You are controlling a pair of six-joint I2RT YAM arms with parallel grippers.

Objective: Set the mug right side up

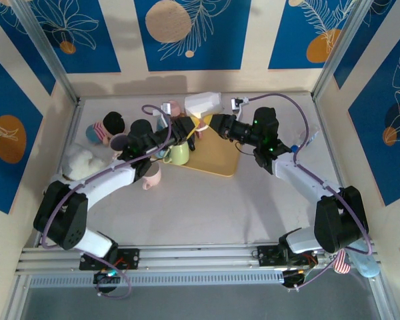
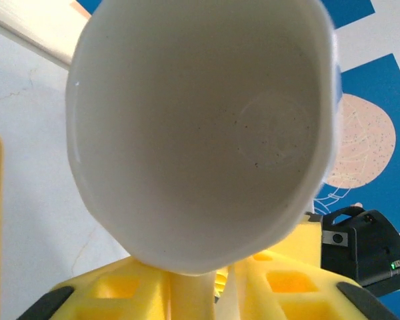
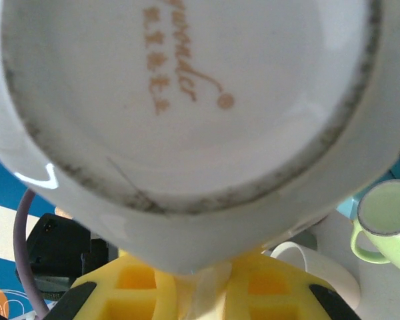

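Observation:
A white mug (image 1: 203, 102) hangs on its side above the back of the table, held between my two grippers. The left wrist view looks into its open mouth (image 2: 200, 127); the right wrist view looks at its stamped base (image 3: 187, 93). My left gripper (image 1: 193, 126) comes in from the left, and its yellow fingers (image 2: 287, 287) are closing on a pale strip under the mug that looks like the handle (image 2: 190, 297). My right gripper (image 1: 211, 123) comes in from the right, and its fingers (image 3: 273, 287) are pinched on the same kind of strip (image 3: 203, 293).
A yellow tray (image 1: 217, 163) lies below the grippers. A green mug (image 1: 179, 155) (image 3: 387, 220) stands at its left edge, with a pink mug (image 1: 152, 177) nearer. Another white cup (image 3: 313, 267) sits beside the green one. Soft toys (image 1: 103, 131) crowd the back left.

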